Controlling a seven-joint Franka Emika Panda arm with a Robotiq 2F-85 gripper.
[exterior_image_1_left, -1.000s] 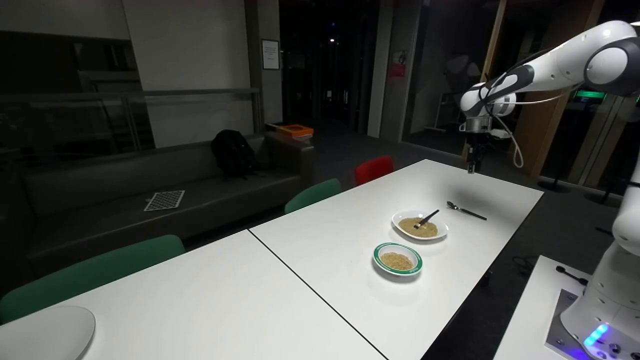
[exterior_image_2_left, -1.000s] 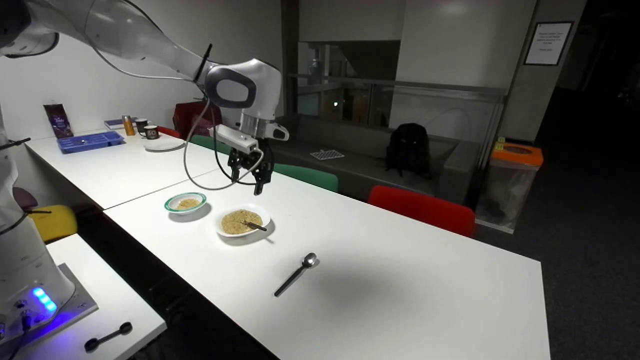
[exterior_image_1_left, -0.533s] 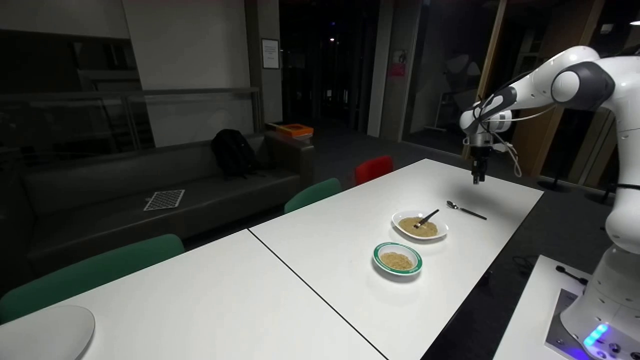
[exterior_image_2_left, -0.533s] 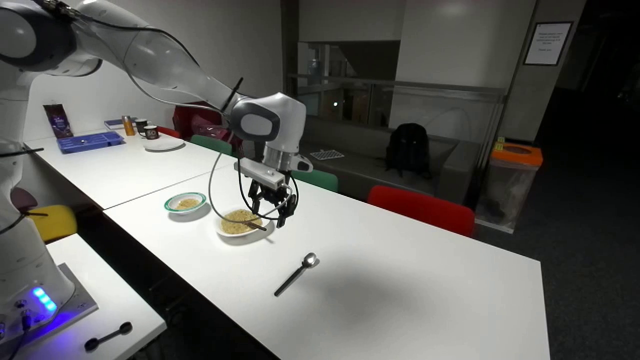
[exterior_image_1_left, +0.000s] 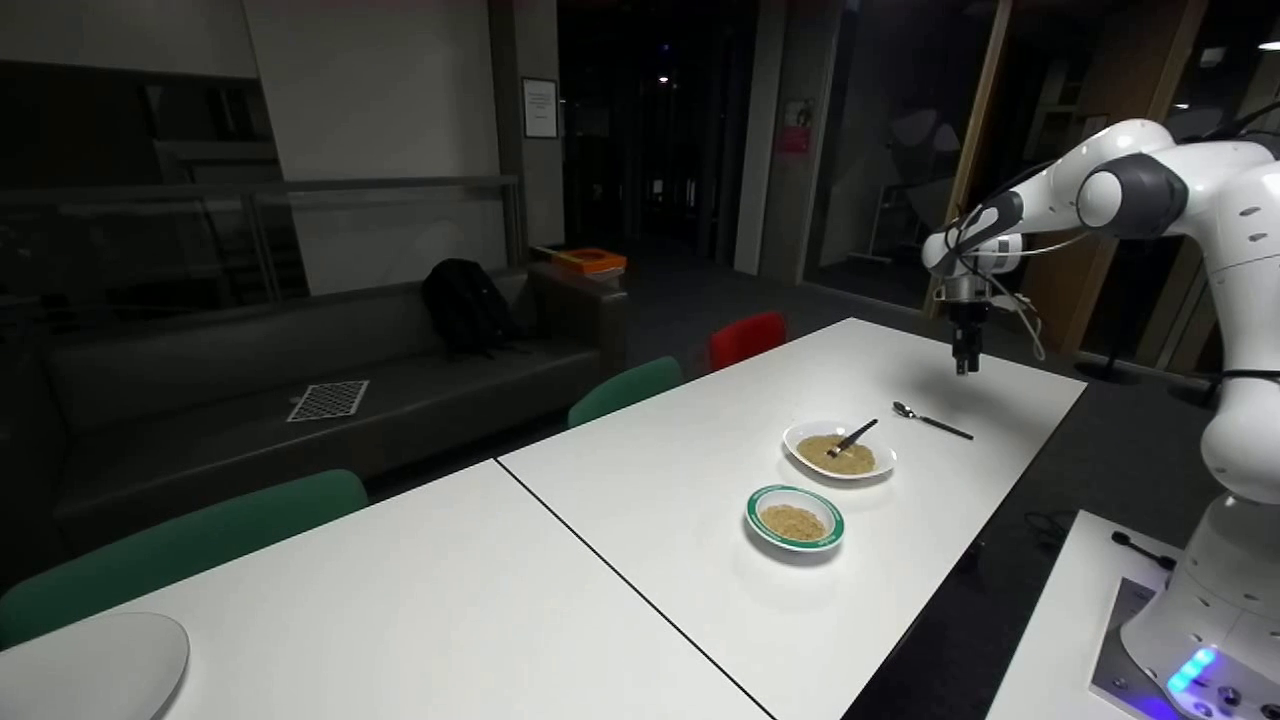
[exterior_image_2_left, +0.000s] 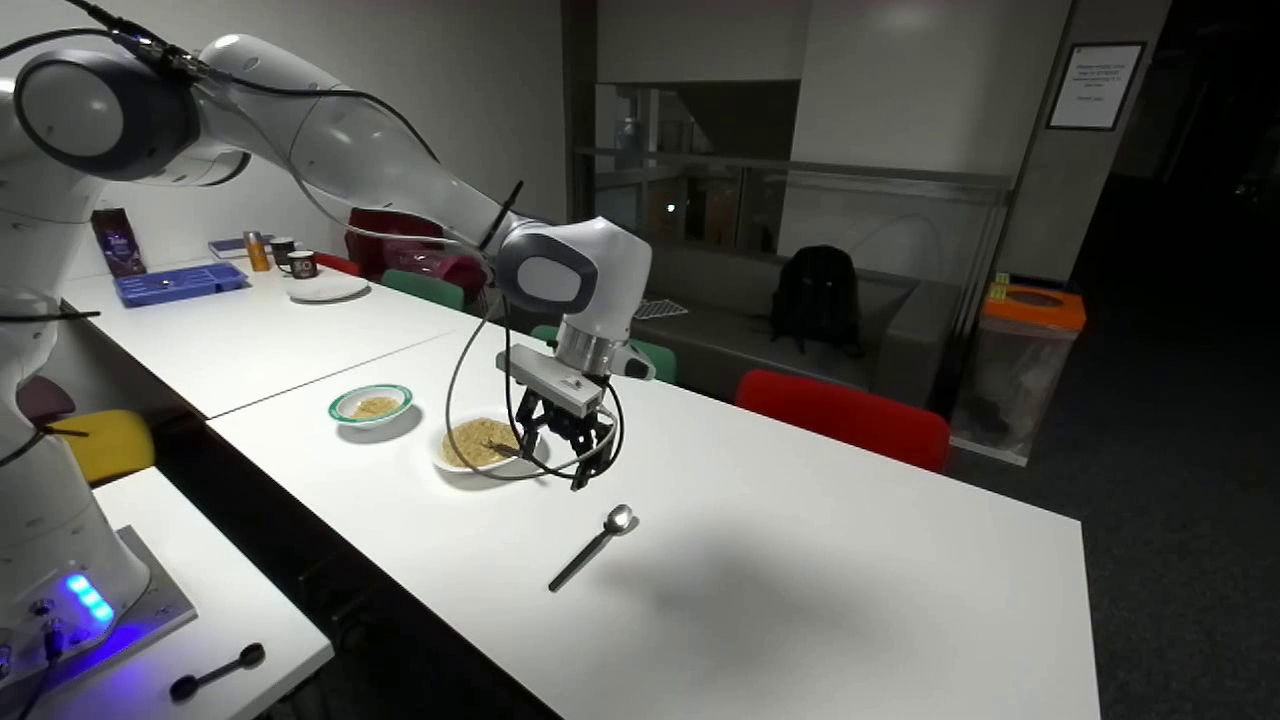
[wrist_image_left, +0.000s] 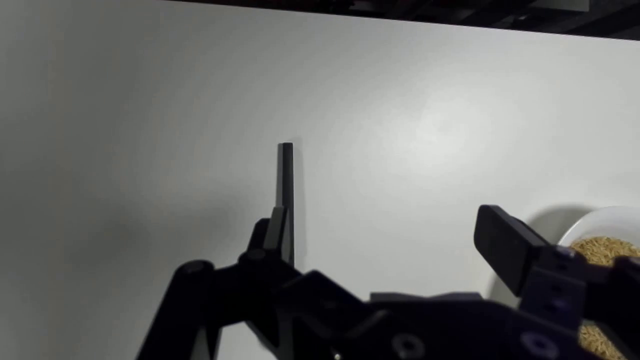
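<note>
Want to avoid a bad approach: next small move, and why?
Probably nudge the open gripper sideways, away from the white dish, before lowering: in the wrist view the spoon handle lines up with the jaw farther from the dish, not mid-gap. The gripper hangs clear of that handle in both exterior views, holding nothing.

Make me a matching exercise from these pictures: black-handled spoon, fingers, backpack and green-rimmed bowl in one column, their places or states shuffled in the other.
1. black-handled spoon
2. fingers
3. backpack
4. green-rimmed bowl

A. on the sofa
B. containing grain
C. spread apart, gripping nothing
D. lying flat on the table

Pairs: 1-D; 2-C; 3-A; 4-B.
</note>
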